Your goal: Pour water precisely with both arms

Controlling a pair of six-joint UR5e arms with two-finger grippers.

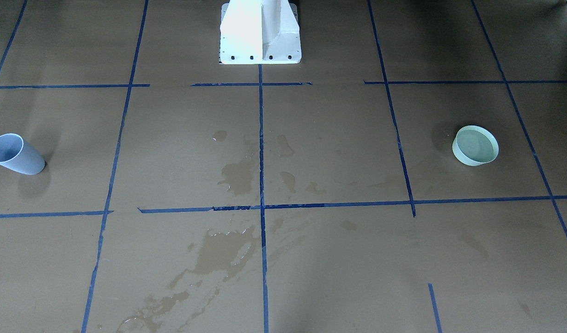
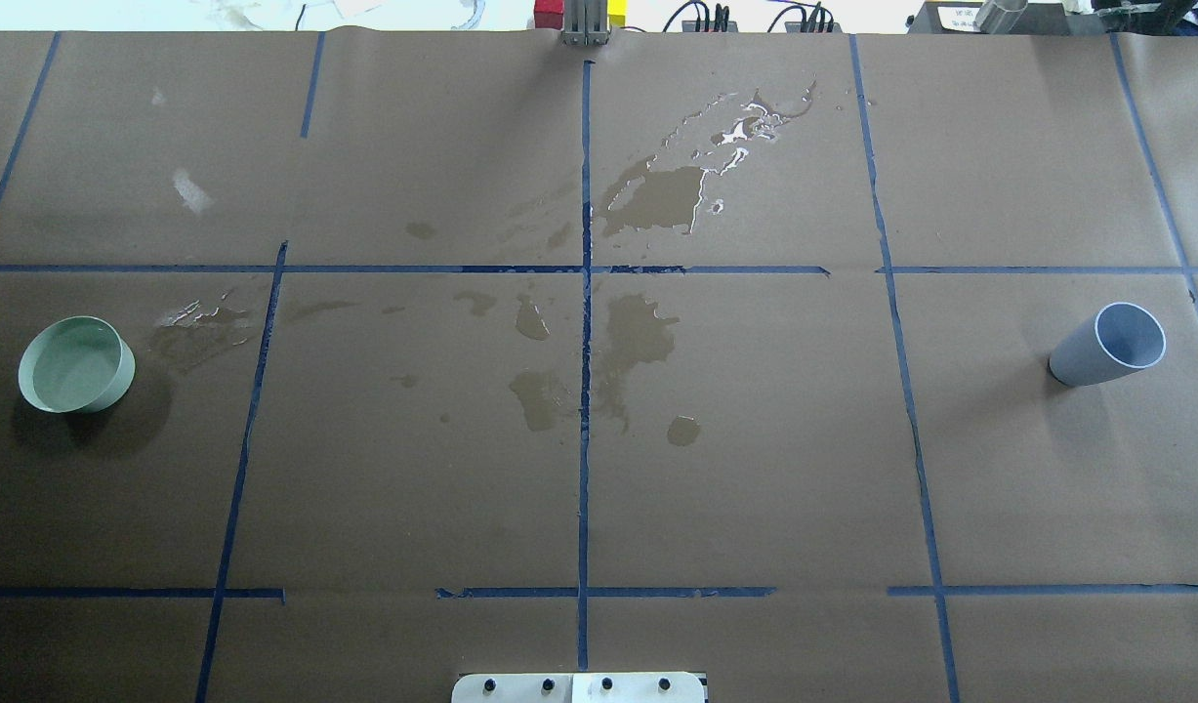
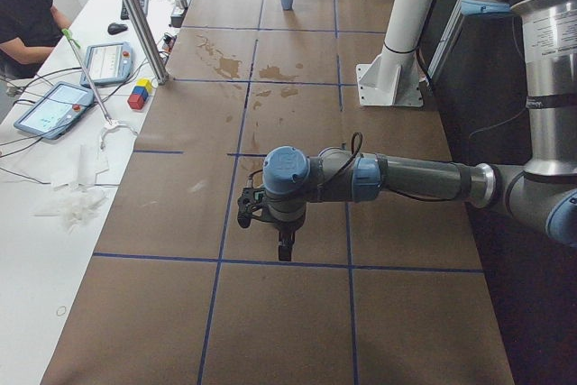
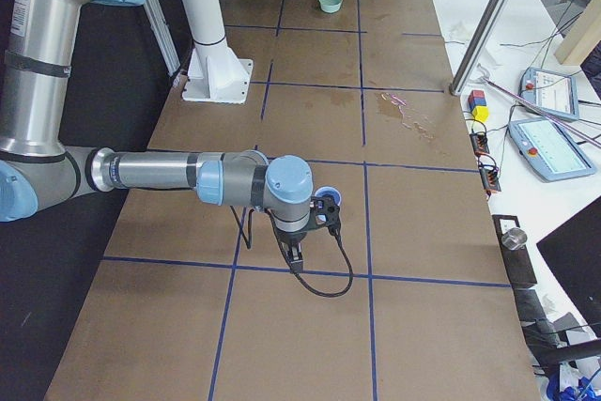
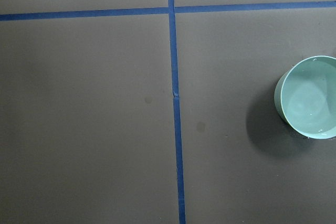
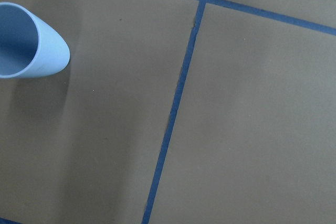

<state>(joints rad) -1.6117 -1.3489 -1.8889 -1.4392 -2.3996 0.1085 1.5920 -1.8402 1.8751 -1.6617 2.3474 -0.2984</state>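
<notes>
A pale green bowl (image 2: 76,364) stands at the table's left end, and clear water (image 1: 476,144) seems to lie in it. The left wrist view has the bowl (image 5: 310,97) at its right edge. A grey-blue cup (image 2: 1109,344) stands upright at the right end, also seen in the right wrist view (image 6: 29,40). My left gripper (image 3: 284,245) hangs over the paper near the bowl's end. The right gripper (image 4: 293,255) hangs beside the cup (image 4: 326,202). Both grippers show only in the side views, so I cannot tell whether they are open or shut.
Dark wet stains and shiny puddles (image 2: 657,195) spread over the middle of the brown paper. Blue tape lines (image 2: 585,391) mark a grid. The white pedestal (image 1: 260,32) stands at the robot's edge. A person (image 3: 27,15), tablets and cables are beside the table.
</notes>
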